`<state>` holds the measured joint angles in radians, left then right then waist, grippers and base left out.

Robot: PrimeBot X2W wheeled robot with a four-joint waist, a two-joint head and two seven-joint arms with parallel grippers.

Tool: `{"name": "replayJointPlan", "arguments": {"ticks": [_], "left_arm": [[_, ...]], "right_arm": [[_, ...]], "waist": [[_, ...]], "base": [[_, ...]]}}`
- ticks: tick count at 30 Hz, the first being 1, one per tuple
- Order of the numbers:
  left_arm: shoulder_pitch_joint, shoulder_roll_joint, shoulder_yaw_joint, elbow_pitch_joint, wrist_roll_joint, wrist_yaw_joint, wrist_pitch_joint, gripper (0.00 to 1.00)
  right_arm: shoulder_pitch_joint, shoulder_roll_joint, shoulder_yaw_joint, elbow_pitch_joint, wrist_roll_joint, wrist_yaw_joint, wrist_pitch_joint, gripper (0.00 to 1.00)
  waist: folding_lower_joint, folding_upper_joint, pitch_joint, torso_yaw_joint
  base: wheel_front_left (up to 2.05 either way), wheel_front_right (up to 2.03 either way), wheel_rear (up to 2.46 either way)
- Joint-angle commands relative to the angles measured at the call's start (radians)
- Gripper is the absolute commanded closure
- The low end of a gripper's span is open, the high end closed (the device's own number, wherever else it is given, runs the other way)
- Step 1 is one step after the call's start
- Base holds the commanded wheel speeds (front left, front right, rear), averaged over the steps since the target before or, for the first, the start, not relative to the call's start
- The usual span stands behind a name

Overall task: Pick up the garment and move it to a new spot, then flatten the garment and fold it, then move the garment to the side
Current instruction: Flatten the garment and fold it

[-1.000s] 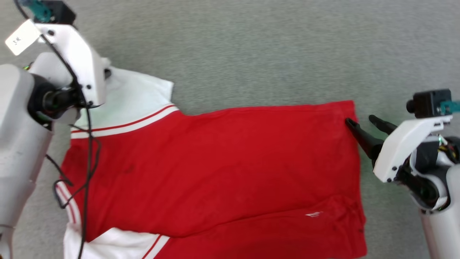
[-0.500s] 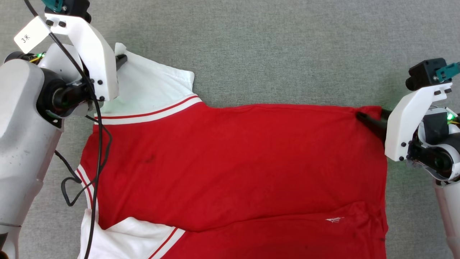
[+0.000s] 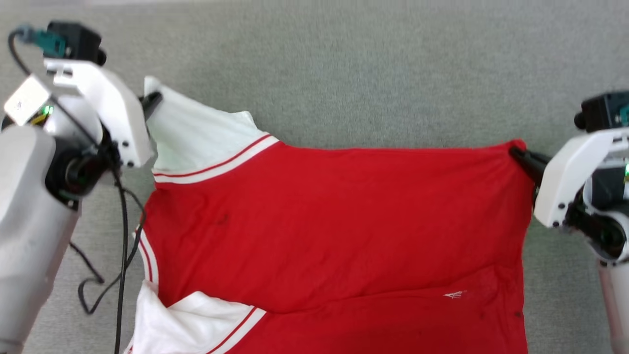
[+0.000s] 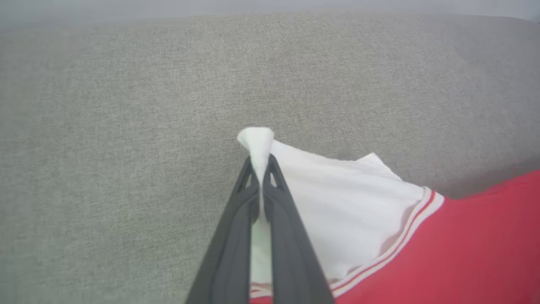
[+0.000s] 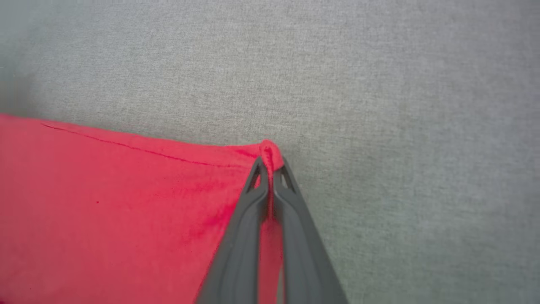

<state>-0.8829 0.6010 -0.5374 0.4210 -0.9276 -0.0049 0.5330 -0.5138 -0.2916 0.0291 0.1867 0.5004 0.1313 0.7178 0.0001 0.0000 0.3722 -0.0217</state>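
The garment (image 3: 334,226), a bright red jersey with white sleeve panels and striped trim, hangs stretched between my two grippers over a grey fabric surface. My left gripper (image 3: 153,100) is shut on the tip of the white sleeve (image 4: 257,141), which bunches above the dark fingers (image 4: 236,228). At the far right corner, my right gripper (image 3: 517,153) is shut on the red hem corner (image 5: 270,152). A small white logo (image 3: 454,294) shows low on the right. The jersey's lower part runs off the bottom of the head view.
Grey woven surface (image 3: 373,73) spreads beyond the jersey's far edge and on both sides. A black cable (image 3: 120,246) loops down from my left arm beside the jersey's left edge. A white tag (image 3: 22,101) hangs on the left wrist.
My right gripper went from open beside the hem to shut on its corner. Both corners have risen and the far edge is pulled taut; the camera has also shifted.
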Motion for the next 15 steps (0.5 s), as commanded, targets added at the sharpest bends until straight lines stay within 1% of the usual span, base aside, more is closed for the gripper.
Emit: {"name": "replayJointPlan", "arguments": {"ticks": [1, 5, 8, 15], "left_arm": [[0.044, 0.007, 0.012, -0.013, -0.011, 0.008, -0.027, 1.00], [0.154, 0.026, 0.037, -0.062, -0.023, 0.033, -0.097, 1.00], [0.262, 0.043, 0.053, -0.111, -0.034, 0.060, -0.147, 1.00], [0.526, 0.071, 0.077, -0.256, -0.053, 0.153, -0.239, 1.00]], "right_arm": [[0.033, 0.005, -0.018, -0.007, -0.011, -0.001, -0.022, 1.00], [0.105, 0.024, -0.052, -0.012, -0.017, -0.001, -0.060, 1.00], [0.166, 0.040, -0.070, -0.016, -0.015, -0.001, -0.081, 1.00], [0.290, 0.067, -0.084, 0.002, -0.014, -0.001, -0.115, 1.00]], "waist": [[-0.0001, 0.0000, -0.047, 0.011], [-0.0001, 0.0000, -0.101, 0.023], [-0.0001, 0.0000, -0.142, 0.030], [-0.0001, 0.0000, -0.211, 0.037]], "base": [[0.00, 0.00, 0.00], [0.00, 0.00, 0.00], [0.00, 0.00, 0.00], [0.00, 0.00, 0.00]]}}
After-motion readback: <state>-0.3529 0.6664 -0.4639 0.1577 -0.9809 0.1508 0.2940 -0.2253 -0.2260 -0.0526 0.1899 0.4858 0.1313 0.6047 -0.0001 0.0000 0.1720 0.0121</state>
